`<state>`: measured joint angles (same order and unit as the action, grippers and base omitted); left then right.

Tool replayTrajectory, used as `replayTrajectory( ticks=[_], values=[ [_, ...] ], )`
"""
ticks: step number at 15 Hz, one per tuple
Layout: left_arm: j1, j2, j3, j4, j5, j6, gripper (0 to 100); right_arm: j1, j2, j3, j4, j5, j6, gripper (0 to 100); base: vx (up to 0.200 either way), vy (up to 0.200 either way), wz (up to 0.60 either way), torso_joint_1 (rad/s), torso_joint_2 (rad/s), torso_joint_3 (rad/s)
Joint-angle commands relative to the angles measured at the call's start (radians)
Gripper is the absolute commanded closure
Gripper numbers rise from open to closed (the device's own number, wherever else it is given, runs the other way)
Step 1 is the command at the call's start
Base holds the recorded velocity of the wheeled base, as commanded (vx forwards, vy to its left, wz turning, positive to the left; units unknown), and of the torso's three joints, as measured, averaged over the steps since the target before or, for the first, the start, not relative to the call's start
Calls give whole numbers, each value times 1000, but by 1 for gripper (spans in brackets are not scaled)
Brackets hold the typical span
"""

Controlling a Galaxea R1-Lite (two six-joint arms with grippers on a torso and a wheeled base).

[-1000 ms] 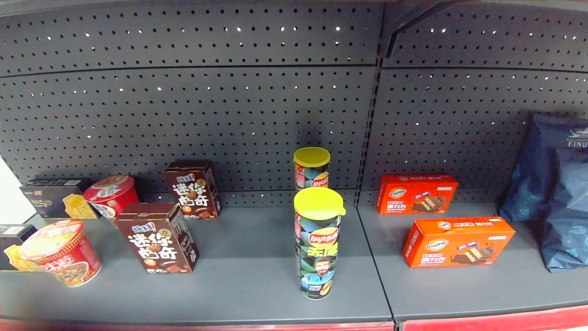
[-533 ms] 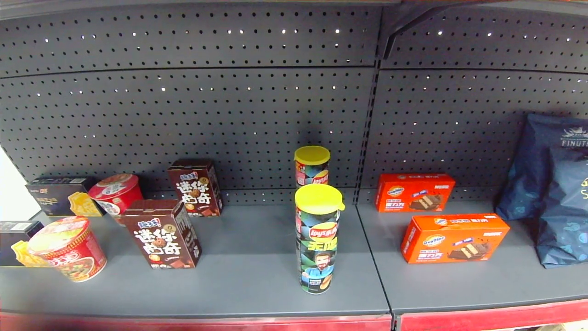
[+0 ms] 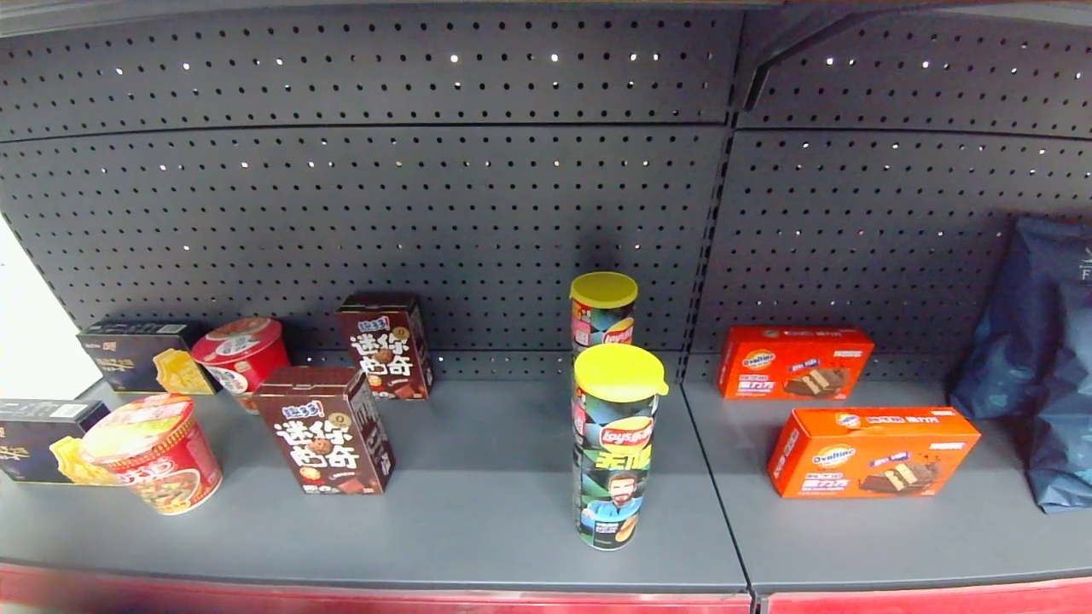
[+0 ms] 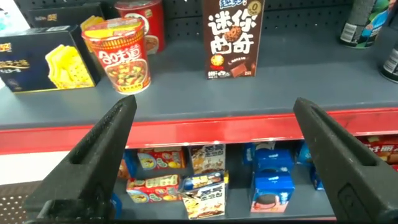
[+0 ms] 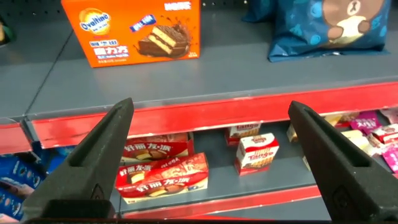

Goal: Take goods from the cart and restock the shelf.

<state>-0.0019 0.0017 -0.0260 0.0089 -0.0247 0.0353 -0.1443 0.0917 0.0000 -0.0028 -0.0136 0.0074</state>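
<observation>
Black and spread wide, the left gripper (image 4: pixel 214 104) held nothing. It hung before the shelf's red edge (image 4: pixel 205 127), opposite the front noodle cup (image 4: pixel 121 53) and the front brown box (image 4: pixel 231 37). The right gripper (image 5: pixel 211 107) was likewise splayed and bare, facing the front orange box (image 5: pixel 140 31) and a blue bag (image 5: pixel 323 25).

On the grey shelf (image 3: pixel 478 512) the near row ran from left to right: the front black box (image 3: pixel 34 439), the front noodle cup touching it, the front brown box, the front chip can (image 3: pixel 616 443) upright under its yellow lid, then the front orange box on the adjoining panel. Behind each stood its like: the rear black box (image 3: pixel 145 367), the rear noodle cup (image 3: pixel 241 350), the rear brown box (image 3: pixel 386 345), the rear chip can (image 3: pixel 602 311) and the rear orange box (image 3: pixel 793 362). Farthest back rose the perforated back panel (image 3: pixel 426 213), with the blue bag leaning against it at the far right.
</observation>
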Motion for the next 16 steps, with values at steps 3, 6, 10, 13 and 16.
replayTrajectory(
  ticks=[3, 6, 10, 13, 16],
  values=[
    [0, 0, 0, 0, 0, 0, 0, 0, 2, 0, 0, 0, 0, 0, 0, 0, 0, 0, 0, 0],
    [0, 0, 0, 0, 0, -2, 0, 0, 2, 0, 0, 0, 0, 0, 0, 0, 0, 0, 0, 0],
    [0, 0, 0, 0, 0, 0, 0, 0, 2, -2, 0, 0, 0, 0, 0, 0, 0, 0, 0, 0],
    [0, 0, 0, 0, 0, -2, 0, 0, 2, 0, 0, 0, 0, 0, 0, 0, 200, 1, -1, 2],
    [0, 0, 0, 0, -1, 0, 0, 0, 2, 0, 0, 0, 0, 0, 0, 0, 0, 0, 0, 0]
  ],
)
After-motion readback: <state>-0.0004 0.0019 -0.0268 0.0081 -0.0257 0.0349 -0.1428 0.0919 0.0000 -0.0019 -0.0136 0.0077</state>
